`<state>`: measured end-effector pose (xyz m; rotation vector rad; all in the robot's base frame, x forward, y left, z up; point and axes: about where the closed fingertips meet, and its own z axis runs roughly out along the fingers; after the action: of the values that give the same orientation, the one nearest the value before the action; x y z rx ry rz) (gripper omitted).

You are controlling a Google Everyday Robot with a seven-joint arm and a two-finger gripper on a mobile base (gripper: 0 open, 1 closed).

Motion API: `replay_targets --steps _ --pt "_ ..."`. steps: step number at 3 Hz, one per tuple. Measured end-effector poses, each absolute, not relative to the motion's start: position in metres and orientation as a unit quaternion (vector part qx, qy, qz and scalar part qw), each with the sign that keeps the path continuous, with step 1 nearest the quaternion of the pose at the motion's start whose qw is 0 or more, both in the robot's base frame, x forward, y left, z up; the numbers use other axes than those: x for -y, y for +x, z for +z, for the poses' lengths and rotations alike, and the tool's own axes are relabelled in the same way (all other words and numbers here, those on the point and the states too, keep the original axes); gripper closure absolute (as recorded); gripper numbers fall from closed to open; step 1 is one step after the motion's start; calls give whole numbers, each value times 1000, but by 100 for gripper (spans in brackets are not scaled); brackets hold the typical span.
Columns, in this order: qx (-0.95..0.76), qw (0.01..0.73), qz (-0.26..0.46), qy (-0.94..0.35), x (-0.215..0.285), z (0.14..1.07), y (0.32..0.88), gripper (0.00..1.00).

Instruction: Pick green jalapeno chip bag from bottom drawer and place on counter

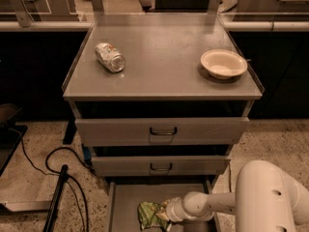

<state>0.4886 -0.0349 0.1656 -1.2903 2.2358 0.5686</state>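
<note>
The green jalapeno chip bag (148, 213) is being lifted, crumpled, off the grey floor of the pulled-out bottom drawer (126, 197), at the lower middle of the camera view. My white arm reaches in from the right. My gripper (165, 213) is at the bag's right edge, holding it. The counter (164, 57) is the flat grey cabinet top above.
A crushed silver can (110, 57) lies on the counter's left and a cream bowl (223, 64) on its right. Two upper drawers with black handles (162, 131) are closed. A black cable and pole (60, 187) lie on the floor to the left.
</note>
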Motion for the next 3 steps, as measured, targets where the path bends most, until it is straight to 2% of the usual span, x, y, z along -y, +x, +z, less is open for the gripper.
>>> replay_targets --steps 2,3 --pt "-832 244 183 -464 60 229 477 100" --pt "-841 247 149 -459 73 279 468 100"
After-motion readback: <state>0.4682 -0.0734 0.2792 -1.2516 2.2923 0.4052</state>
